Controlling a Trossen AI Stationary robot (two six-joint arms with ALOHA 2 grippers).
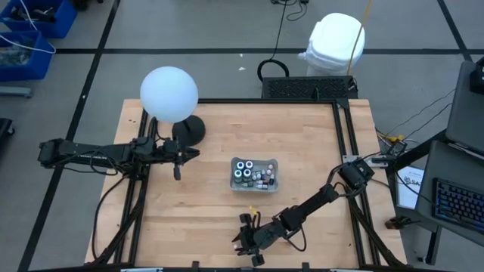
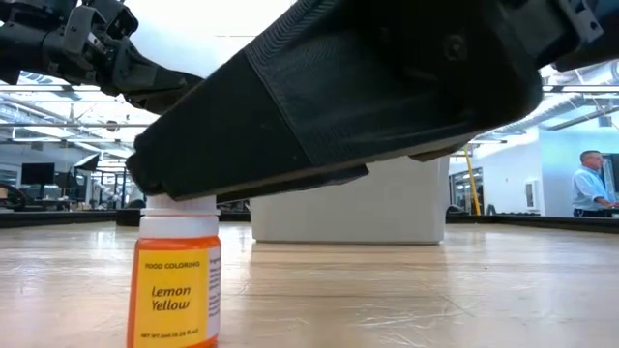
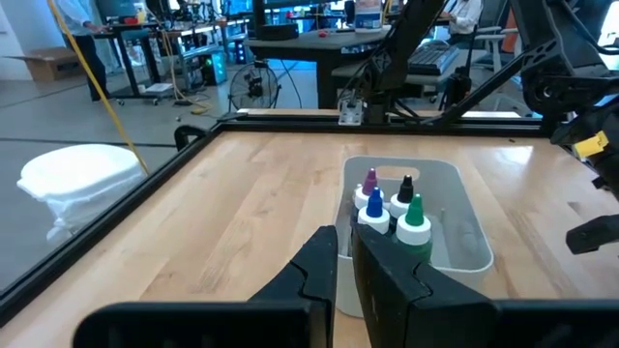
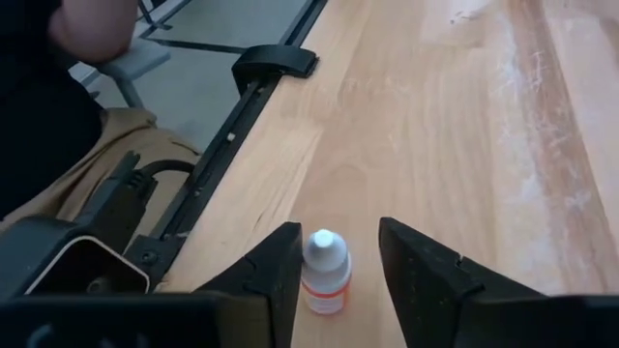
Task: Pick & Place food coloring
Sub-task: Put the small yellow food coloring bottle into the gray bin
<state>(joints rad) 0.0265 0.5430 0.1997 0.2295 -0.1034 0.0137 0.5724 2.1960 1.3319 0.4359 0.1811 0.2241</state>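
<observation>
A small Lemon Yellow food coloring bottle (image 4: 326,274) with an orange-yellow label and a white dropper cap stands upright on the wood table near its near edge, also seen close up in the low view (image 2: 177,280). My right gripper (image 4: 334,266) is open, with one finger on each side of the bottle and a gap showing. In the high view the right gripper (image 1: 248,236) is at the near edge. More bottles (image 3: 387,208) with purple, black, blue and green tips stand in the clear tray (image 1: 254,174). My left gripper (image 3: 343,256) waits shut, left of the tray.
A white globe lamp (image 1: 169,94) on a dark base stands at the far left of the table. Black frame rails (image 4: 232,145) run along the table's edges. A person (image 2: 590,179) stands in the room beyond. Bare wood lies between the tray and the near edge.
</observation>
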